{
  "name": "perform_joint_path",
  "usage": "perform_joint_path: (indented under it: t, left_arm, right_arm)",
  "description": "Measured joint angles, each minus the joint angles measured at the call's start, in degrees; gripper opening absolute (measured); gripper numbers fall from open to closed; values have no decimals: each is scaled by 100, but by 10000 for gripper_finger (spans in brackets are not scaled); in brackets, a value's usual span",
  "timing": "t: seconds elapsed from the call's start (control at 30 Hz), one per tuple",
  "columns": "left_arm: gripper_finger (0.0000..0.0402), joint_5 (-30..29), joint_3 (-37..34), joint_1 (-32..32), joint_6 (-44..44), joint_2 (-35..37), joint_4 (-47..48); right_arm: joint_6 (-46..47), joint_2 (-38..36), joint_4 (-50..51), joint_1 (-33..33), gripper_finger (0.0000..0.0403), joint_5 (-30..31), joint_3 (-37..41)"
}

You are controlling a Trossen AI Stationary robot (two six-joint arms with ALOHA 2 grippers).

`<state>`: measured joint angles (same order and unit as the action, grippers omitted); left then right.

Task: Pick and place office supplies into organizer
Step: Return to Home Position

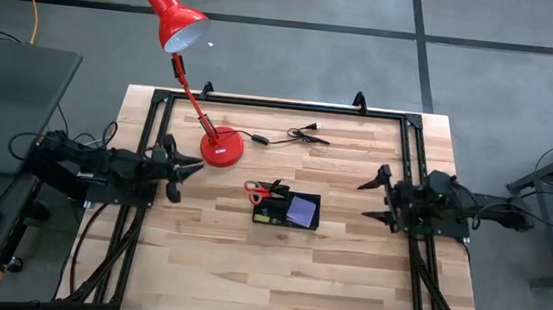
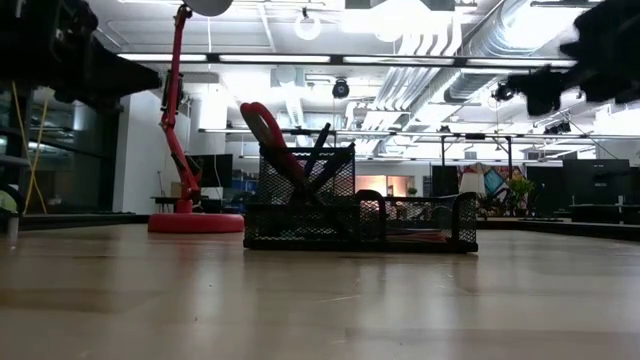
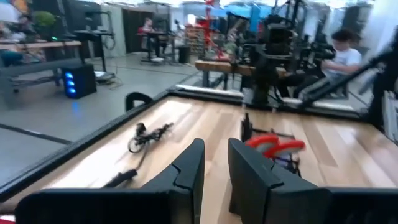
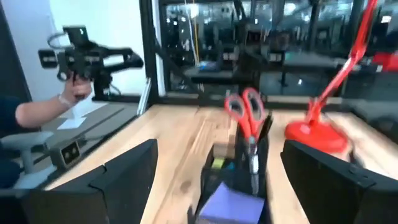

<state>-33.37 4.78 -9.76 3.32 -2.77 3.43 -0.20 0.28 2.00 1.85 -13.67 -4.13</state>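
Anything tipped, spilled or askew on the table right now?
Nothing stands out. The organizer sits flat; the scissors stand handles-up in its tall cup with the pens, and the purple pad lies in the tray. The lamp is upright. The left gripper is nearly closed and the right gripper is open, at the table's sides.

organizer (image 1: 317,211): no lettering can be read on its black mesh walls
purple sticky-note pad (image 1: 301,211): top sheet is plain, no writing can be read
red-handled scissors (image 1: 265,189): no brand or mark can be read on handles or blades
red desk lamp (image 1: 222,147): no brand or number can be read on shade, stem or base
table (image 1: 246,273): bare wood, no labels or numbers can be read
room beyond the table: the screens and wall panels carry nothing that can be read
overall: no text, brand, number or sign can be read in any view
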Motion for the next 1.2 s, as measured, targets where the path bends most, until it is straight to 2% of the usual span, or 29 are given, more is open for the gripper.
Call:
perform_joint_path:
  t: [0.13,0.27,0.53,0.9,1.2]
  left_arm:
    - [63,121,0,-2,78,255,418]
    - [61,-62,-1,1,163,244,587]
    - [62,-42,0,0,118,244,743]
    - [62,-6,0,0,611,141,719]
    - [63,-6,0,0,600,142,718]
  right_arm:
    - [26,185,-508,-12,331,206,357]
    - [0,235,-447,-16,330,345,357]
    - [-110,323,-355,-15,330,855,357]
    - [1479,334,-348,-15,332,918,359]
    - [1480,334,-348,-15,331,920,361]
